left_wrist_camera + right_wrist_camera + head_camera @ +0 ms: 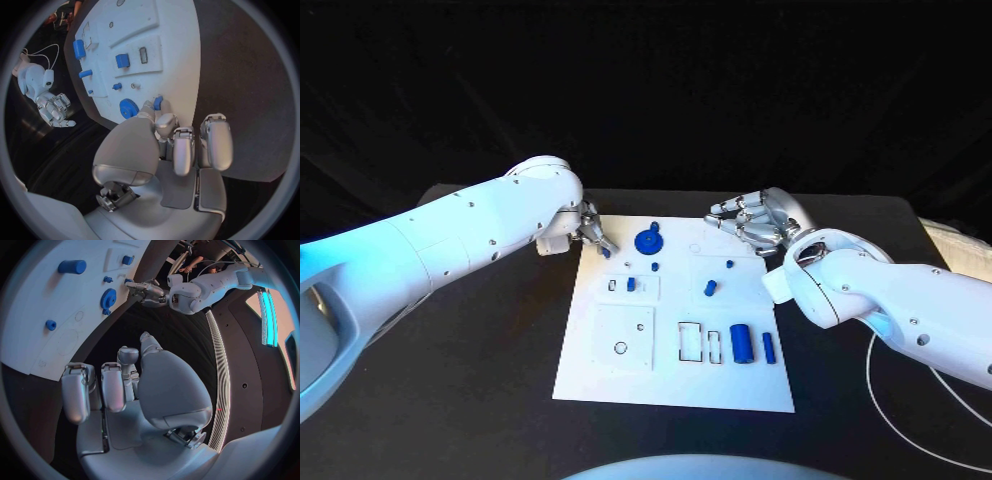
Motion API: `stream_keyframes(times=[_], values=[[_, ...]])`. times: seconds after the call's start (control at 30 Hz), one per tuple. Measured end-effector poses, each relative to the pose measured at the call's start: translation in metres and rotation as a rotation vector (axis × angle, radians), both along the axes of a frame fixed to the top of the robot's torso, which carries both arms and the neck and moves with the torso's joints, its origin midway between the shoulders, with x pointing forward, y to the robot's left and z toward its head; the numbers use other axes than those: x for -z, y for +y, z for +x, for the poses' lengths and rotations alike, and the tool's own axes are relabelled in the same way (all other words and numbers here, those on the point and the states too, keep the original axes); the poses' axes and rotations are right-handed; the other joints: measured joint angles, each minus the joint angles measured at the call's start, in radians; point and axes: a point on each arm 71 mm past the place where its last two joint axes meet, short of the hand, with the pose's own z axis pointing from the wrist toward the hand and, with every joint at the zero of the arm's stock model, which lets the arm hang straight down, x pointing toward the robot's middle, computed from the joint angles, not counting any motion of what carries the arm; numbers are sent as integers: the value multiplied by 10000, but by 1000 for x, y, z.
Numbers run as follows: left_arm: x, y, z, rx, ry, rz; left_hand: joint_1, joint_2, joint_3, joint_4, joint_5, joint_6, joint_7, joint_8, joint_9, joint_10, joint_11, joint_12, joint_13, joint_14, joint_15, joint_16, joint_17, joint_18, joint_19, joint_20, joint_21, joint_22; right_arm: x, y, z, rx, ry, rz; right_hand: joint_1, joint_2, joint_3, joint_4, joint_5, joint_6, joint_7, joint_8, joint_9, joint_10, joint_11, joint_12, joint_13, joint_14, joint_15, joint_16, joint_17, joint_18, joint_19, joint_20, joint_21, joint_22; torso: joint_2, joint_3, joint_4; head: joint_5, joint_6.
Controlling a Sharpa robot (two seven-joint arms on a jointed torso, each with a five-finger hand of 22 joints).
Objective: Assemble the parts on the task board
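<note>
The white task board (589,375) lies in the middle of the table. My left hand (589,232) hovers at the board's far left corner and is closing on a small blue peg (158,102) between thumb and fingertip. Just beside that peg, a blue gear (648,241) stands on the board. My right hand (754,222) hangs over the board's far right corner, shut and holding nothing. A blue cylinder (741,343) and a thin blue bar (769,347) lie near the board's right front. A short blue piece (710,288) and a blue block (630,284) sit mid-board.
A white cable (906,400) loops on the black table to the right of the board. A pale object (966,245) lies at the table's far right edge. Dark cloth hangs behind the table.
</note>
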Motion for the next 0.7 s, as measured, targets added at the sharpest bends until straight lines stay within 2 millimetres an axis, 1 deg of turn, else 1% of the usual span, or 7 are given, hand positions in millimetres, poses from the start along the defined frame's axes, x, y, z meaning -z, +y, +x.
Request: stream_keyframes(times=[0.03, 0.07, 0.23, 0.33, 0.37, 0.4, 0.7], values=[[0, 0, 0, 3, -2, -17, 162, -5, 206, -121, 9, -20, 17, -32, -14, -1, 1, -50, -22, 0, 0, 0, 0, 0, 22, -22, 0, 0, 0, 0, 0, 0, 1, 0, 0, 0, 0, 0, 0, 0, 0, 0, 0, 0, 0, 0, 0, 0, 0, 0, 0, -1, 0, 0, 0, 0, -1, -1, 0, 1, -3], [0, 0, 0, 6, 0, -33, 303, -11, 296, -101, 14, -39, 35, -34, -25, -1, 2, -90, -52, 0, 0, 0, 0, 0, 35, -34, 0, -1, 0, 0, 0, 1, 2, 0, 0, 0, 0, 0, 0, 0, 0, 0, 0, 0, 0, 0, 0, 0, 0, 0, 0, 0, 0, 0, 0, 0, -1, -1, 0, 5, -5], [1, 0, 0, 18, 23, -104, 599, -191, 900, 499, 35, -91, 86, -69, -33, -37, 39, -177, -186, 0, 0, 0, -1, 0, 35, -34, 0, 0, 1, 0, 0, -5, 13, 1, 1, 1, 0, 0, 41, 0, 0, 0, 0, 0, 0, 0, 0, 0, 0, 0, 0, 0, 0, 0, -41, 0, -3, -1, 0, 26, -18], [1, 1, -1, 8, 30, -143, 342, -603, 1558, 797, 37, -92, 88, 61, -33, -35, 42, -178, -201, 0, 0, 0, -1, 1, 35, -34, 0, 0, 1, 0, 0, -5, 16, 1, 53, 53, 0, 0, 60, 0, 0, 0, 0, 0, 0, 0, 0, 0, 0, 0, 0, 0, 0, 0, -42, -1, -7, 1, 0, 34, -19], [1, 2, -1, 7, 28, -164, 121, -824, 2138, 666, 37, -91, 88, 123, -33, -14, 63, -178, -206, 0, 0, 0, -1, 1, 35, -34, 0, 0, 1, 0, 0, -5, 17, 1, 53, 53, 0, 0, 60, 0, 0, 0, 0, 0, 0, 0, 0, 0, 0, 0, 0, 0, 0, 0, -42, -1, -7, 1, 0, 34, -19], [1, 3, -2, 9, 21, -198, 17, -929, 2315, 685, 37, -91, 88, 138, -32, -1, 76, -178, -210, 0, 0, 0, -1, 0, 35, -34, -3, -1, 1, 0, 0, -6, 19, 1, 54, 53, 0, 0, 60, 0, 0, 0, 0, 0, 0, 0, 1, 0, 0, 0, 0, 0, 0, 0, -42, -1, -7, 2, -1, 35, -19], [-4, 12, -16, 14, -79, -758, -420, -1365, 3256, 555, 37, -90, 91, 351, 68, 91, 57, -144, -137, 0, 1, 0, -2, 0, 35, -34, -39, 0, 1, -1, 0, 7, 43, -22, 53, 53, 0, 0, 136, 0, 0, 0, 0, 0, 0, 0, -22, 0, 0, 0, -14, 0, 0, 0, -42, -2, -17, 3, 5, 12, -11]])
